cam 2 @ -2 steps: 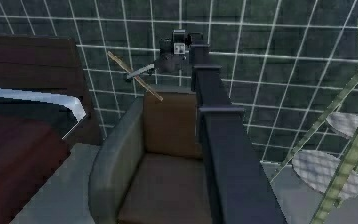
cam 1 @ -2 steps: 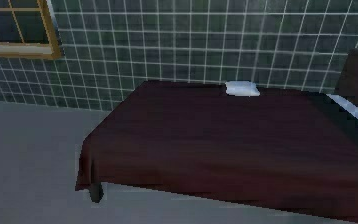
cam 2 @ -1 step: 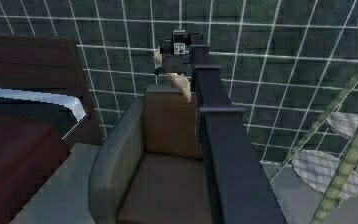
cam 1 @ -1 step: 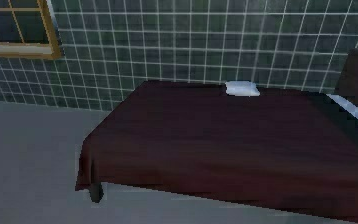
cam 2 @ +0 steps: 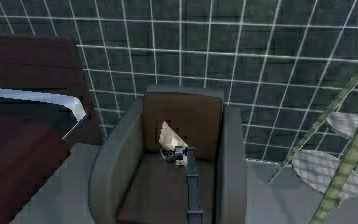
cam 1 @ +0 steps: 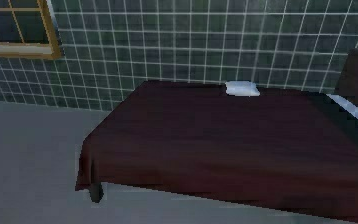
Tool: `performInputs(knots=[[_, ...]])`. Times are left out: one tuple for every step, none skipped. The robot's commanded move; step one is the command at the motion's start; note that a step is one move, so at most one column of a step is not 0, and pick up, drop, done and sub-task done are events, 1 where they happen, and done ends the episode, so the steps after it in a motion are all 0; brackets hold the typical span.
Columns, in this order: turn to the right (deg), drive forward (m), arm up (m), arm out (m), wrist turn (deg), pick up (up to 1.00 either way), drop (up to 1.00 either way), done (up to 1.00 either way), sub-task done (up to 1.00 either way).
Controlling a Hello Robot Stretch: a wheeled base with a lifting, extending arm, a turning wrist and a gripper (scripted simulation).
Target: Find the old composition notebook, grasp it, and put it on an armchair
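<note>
A dark grey-brown armchair [cam 2: 152,160] stands against the tiled wall in the middle of the arm side view. My arm rises from the bottom edge over its seat. The gripper [cam 2: 175,156] sits in front of the backrest. A small pale, flat, angled thing [cam 2: 169,134] shows right at the gripper's far end against the backrest; its shape is too small to name as a notebook. I cannot tell whether the gripper holds it or whether it rests on the chair.
A bed with a dark maroon cover [cam 1: 217,140] and a white pillow [cam 1: 242,89] lies ahead, and its headboard end [cam 2: 27,80] shows left of the armchair. A wood-framed window [cam 1: 17,30] is at upper left. A green-framed stand with round grey shelves [cam 2: 332,150] rises right of the armchair.
</note>
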Motion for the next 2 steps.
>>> performInputs(knots=[[0.0, 0.00, -0.32, 0.00, 0.0, 0.00, 0.00, 0.00, 0.00], [0.0, 0.00, 0.00, 0.00, 0.0, 0.00, 1.00, 0.00, 0.00]])
